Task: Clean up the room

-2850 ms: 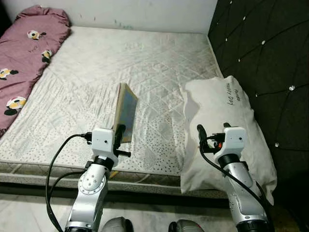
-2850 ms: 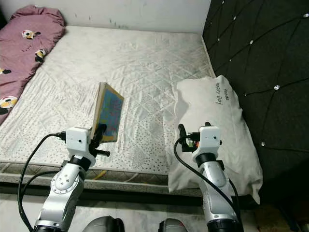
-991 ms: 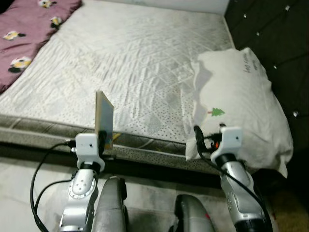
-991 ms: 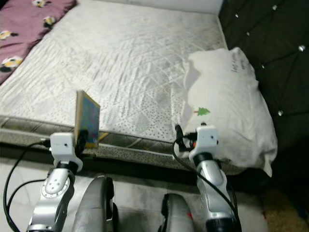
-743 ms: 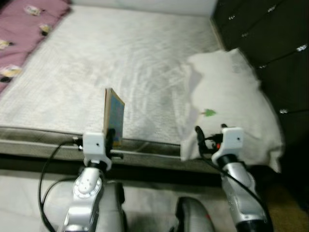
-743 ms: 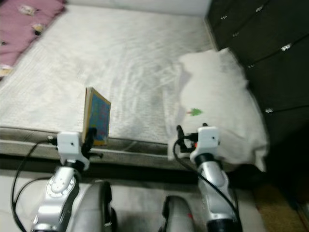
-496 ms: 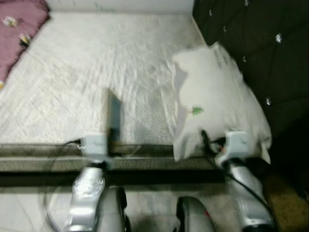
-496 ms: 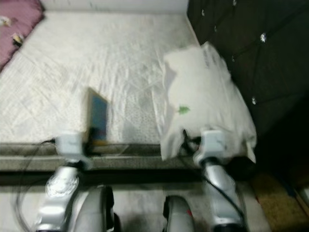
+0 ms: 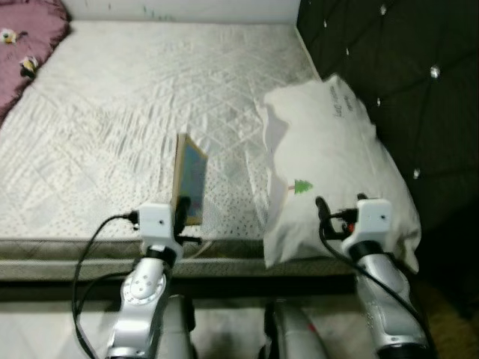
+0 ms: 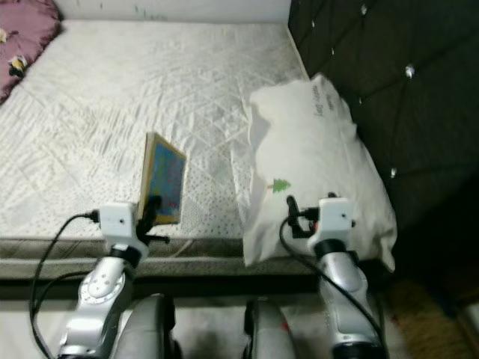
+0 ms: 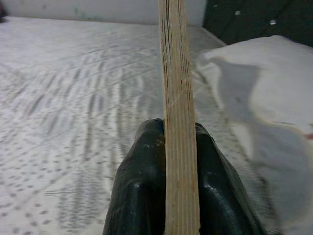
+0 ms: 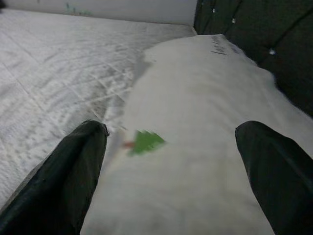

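The left gripper (image 11: pixel 178 171) sits nearest, just off the front edge of the bed (image 9: pixel 112 134), its 2 fingers (image 11: pixel 139 191) clamped on the bottom edge of a thin book (image 9: pixel 189 178) that stands upright above it. The right gripper (image 12: pixel 166 161) hovers off the same front edge with its fingers spread wide and holding nothing, aimed at the white pillow (image 9: pixel 337 172). That pillow lies on the bed's right side, against the dark padded headboard (image 9: pixel 404 67), its near end hanging over the front edge. A maroon blanket (image 9: pixel 30 37) is bunched at the bed's far left corner. The book likely needs carrying off the bed; keeping the grip firm and the book vertical should stop it pivoting between the pads while walking.
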Robot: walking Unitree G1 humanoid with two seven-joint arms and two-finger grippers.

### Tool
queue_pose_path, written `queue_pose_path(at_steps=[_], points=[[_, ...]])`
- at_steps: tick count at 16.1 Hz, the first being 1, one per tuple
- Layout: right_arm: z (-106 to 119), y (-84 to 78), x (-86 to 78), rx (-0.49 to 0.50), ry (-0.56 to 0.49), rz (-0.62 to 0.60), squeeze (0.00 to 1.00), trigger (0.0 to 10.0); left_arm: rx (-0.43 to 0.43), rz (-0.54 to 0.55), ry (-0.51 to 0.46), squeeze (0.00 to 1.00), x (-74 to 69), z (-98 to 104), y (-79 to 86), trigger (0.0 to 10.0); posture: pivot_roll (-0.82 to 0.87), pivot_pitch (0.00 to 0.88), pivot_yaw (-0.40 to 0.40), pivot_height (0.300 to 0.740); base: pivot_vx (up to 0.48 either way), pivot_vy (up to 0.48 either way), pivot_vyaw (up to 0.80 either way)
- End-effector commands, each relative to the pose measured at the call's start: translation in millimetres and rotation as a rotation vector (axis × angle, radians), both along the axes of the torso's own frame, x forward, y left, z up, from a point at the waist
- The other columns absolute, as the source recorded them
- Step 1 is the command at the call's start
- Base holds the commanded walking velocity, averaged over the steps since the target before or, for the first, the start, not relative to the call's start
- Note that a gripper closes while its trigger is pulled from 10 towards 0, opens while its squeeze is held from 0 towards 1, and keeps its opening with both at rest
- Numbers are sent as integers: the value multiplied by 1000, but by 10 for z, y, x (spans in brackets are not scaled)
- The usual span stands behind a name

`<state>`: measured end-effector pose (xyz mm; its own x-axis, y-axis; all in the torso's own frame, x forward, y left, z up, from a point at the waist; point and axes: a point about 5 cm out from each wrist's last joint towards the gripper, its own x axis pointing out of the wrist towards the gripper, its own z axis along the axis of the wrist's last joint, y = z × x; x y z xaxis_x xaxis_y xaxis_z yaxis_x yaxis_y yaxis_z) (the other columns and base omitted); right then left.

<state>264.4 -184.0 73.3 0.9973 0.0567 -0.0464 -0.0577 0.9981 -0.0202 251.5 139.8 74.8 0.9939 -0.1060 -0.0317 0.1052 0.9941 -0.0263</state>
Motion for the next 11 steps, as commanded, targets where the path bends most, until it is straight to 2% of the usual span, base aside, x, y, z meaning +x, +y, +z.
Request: queue_pose_path(at_steps=[1, 10, 11], points=[[1, 41, 8, 4, 3, 15, 0, 10000, 4, 31, -40, 0, 22, 80, 75, 10000, -33, 81, -22, 635, 315, 0, 0], [2, 39, 9, 4, 2, 14, 0, 10000, 4, 30, -41, 0, 22, 81, 73, 10000, -32, 80, -24, 635, 315, 0, 0], [1, 30, 5, -5, 3, 13, 0, 10000, -10, 18, -27, 0, 9, 56, 26, 10000, -35, 87, -25, 635, 0, 0, 0]])
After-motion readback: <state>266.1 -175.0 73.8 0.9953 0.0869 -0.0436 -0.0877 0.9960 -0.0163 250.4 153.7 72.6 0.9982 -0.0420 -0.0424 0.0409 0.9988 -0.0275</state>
